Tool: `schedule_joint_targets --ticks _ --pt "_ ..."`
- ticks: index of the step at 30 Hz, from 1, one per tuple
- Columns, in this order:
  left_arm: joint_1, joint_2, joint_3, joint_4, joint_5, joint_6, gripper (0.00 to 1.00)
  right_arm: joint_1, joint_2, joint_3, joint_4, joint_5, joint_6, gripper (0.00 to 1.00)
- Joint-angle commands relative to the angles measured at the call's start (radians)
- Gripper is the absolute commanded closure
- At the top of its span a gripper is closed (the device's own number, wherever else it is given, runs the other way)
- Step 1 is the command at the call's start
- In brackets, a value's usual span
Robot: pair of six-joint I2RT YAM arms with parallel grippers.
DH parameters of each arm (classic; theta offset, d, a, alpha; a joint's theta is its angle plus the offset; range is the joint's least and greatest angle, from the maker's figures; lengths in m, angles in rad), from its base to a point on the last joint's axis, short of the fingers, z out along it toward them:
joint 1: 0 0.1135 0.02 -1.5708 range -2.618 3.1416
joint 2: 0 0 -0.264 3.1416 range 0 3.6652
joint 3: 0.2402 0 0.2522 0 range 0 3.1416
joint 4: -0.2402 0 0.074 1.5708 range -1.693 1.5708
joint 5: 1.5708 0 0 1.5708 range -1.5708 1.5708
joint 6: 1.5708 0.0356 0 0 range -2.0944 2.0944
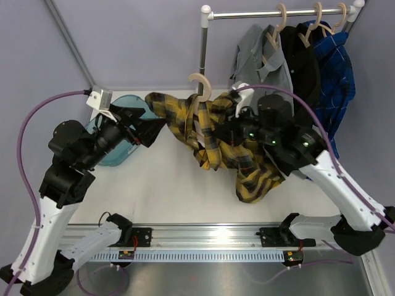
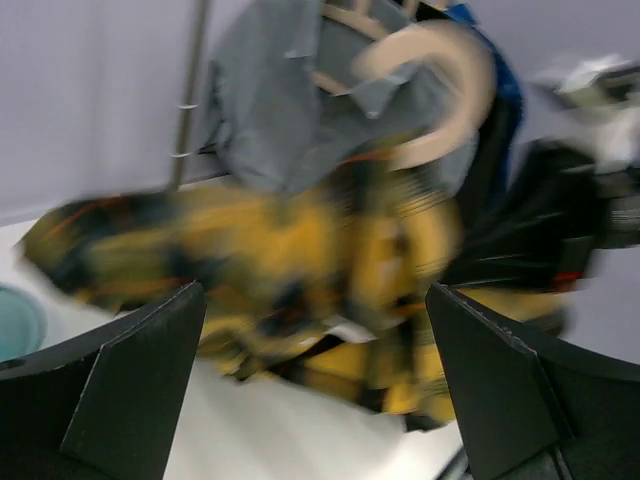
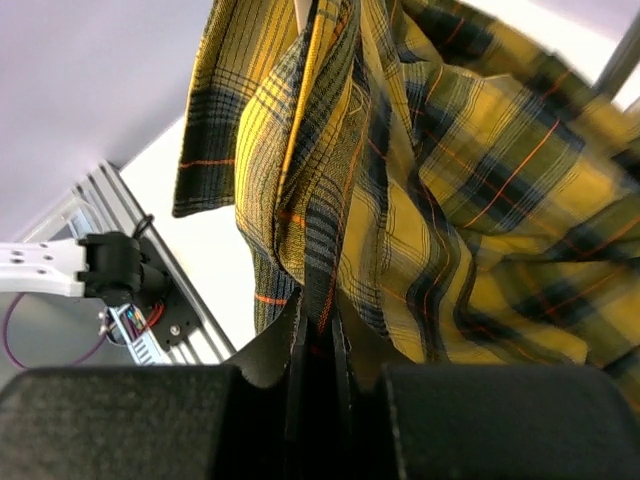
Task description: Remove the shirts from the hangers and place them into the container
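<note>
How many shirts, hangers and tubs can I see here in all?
Shirts: 4 (yellow plaid, grey, black, blue plaid)
Hangers: 4 (one in the yellow plaid, three on the rail)
Tub: 1
Total: 9

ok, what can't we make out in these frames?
- Top view: container mostly hidden behind the left arm; contents unseen.
- Left wrist view: motion blur smears the yellow plaid shirt and hanger; whether the shirt is off it is unclear.
- Right wrist view: shirt folds bury the right gripper pinch point; hanger barely visible.
</note>
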Motion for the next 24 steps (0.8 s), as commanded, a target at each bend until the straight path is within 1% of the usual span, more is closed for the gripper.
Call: schedule_joint_targets --ticks 1,2,3,5,6,8,9,12,17,19,24 --pt "-0.142 0.047 0.071 0.028 -0.087 -0.014 0.01 0.034 0.041 -0.064 0.174 0.046 0.069 1.0" --pt "-0.185 0.069 0.094 0.028 -0.127 0.007 0.01 0.039 0.05 -0.075 0.197 0.059 0.076 1.0" --pt "-0.269 0.083 0.105 0.028 -0.209 0.019 0.01 0.052 0.064 -0.086 0.21 0.066 0.084 1.0" --pt "-0.347 0.115 0.131 0.027 -0.293 0.065 0.01 0.063 0.076 -0.113 0.236 0.073 0.087 1.0" --pt "-0.413 0.156 0.137 0.027 -0.367 0.082 0.01 0.075 0.085 -0.121 0.24 0.076 0.092 1.0" --pt "-0.472 0.201 0.151 0.027 -0.449 0.133 0.01 0.083 0.09 -0.126 0.247 0.078 0.095 1.0" --pt "-0.518 0.246 0.162 0.027 -0.525 0.151 0.01 0.086 0.09 -0.127 0.251 0.08 0.095 1.0" --pt "-0.578 0.31 0.182 0.023 -0.652 0.167 0.01 0.091 0.081 -0.15 0.265 0.086 0.106 1.0" --pt "-0.592 0.304 0.142 0.037 -0.733 0.079 0.04 0.091 0.052 -0.179 0.277 0.089 0.109 1.0" --pt "-0.592 0.302 0.134 0.054 -0.764 0.082 0.06 0.091 0.039 -0.19 0.277 0.09 0.107 1.0" --pt "-0.592 0.307 0.148 0.105 -0.781 0.092 0.09 0.091 0.02 -0.212 0.282 0.087 0.107 1.0"
